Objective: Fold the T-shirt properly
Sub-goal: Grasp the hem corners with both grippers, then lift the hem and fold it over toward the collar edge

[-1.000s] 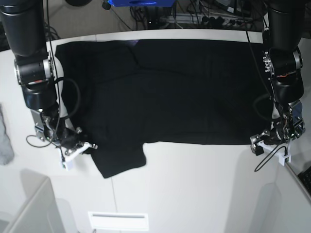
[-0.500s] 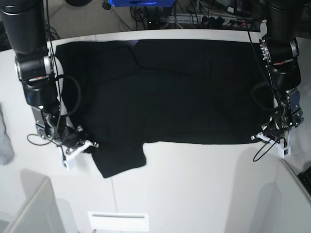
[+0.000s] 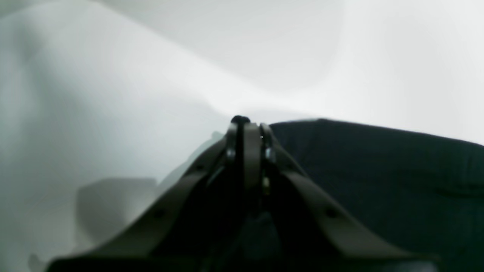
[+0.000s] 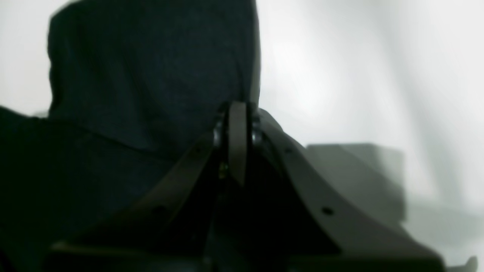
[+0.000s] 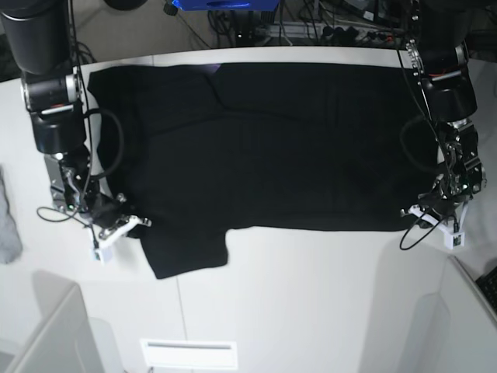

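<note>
Black T-shirt (image 5: 264,148) spread flat across the far half of the white desk (image 5: 311,311), one sleeve poking out toward 7 o'clock. Left pincer (image 5: 429,211) now drawn in and up against the hem corner at 4 o'clock, closer to the cloth than a second ago, when standing lower and slightly outside the edge. In the left wrist view, jaws pressed together at the very edge of the fabric (image 3: 378,170); impossible to tell whether cloth is pinched between them. Right pincer (image 5: 128,225) likewise shifted up slightly, already at the sleeve at 8 o'clock, jaws closed in its wrist view with dark cloth (image 4: 151,75) just behind; grip on the sleeve edge likely but not certain. Sleeve tip slightly pulled in compared with before. Probably the start of lifting the near edge for the first fold
</note>
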You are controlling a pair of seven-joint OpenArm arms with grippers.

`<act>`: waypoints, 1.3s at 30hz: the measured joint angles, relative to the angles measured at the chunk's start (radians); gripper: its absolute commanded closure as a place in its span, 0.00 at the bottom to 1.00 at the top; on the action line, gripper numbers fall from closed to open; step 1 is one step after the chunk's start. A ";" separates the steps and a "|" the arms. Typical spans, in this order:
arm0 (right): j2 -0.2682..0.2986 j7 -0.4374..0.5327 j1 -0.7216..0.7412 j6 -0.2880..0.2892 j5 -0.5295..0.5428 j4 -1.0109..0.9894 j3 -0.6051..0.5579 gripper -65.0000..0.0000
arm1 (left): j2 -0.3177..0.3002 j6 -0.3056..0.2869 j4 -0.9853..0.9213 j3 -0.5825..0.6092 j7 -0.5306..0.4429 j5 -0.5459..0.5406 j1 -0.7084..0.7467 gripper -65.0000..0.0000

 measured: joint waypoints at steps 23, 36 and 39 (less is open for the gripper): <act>0.021 -0.057 -0.157 0.001 0.001 0.364 0.138 1.00 | 0.000 0.007 0.222 -0.109 0.150 -0.194 0.111 1.00; 0.030 -0.160 -0.257 -0.004 -0.005 0.498 0.204 1.00 | -0.006 0.007 0.403 -0.181 0.257 -0.202 0.221 1.00; 0.019 -0.235 -0.272 -0.002 -0.004 0.529 0.259 1.00 | 0.000 0.006 0.428 -0.214 0.344 -0.201 0.227 1.00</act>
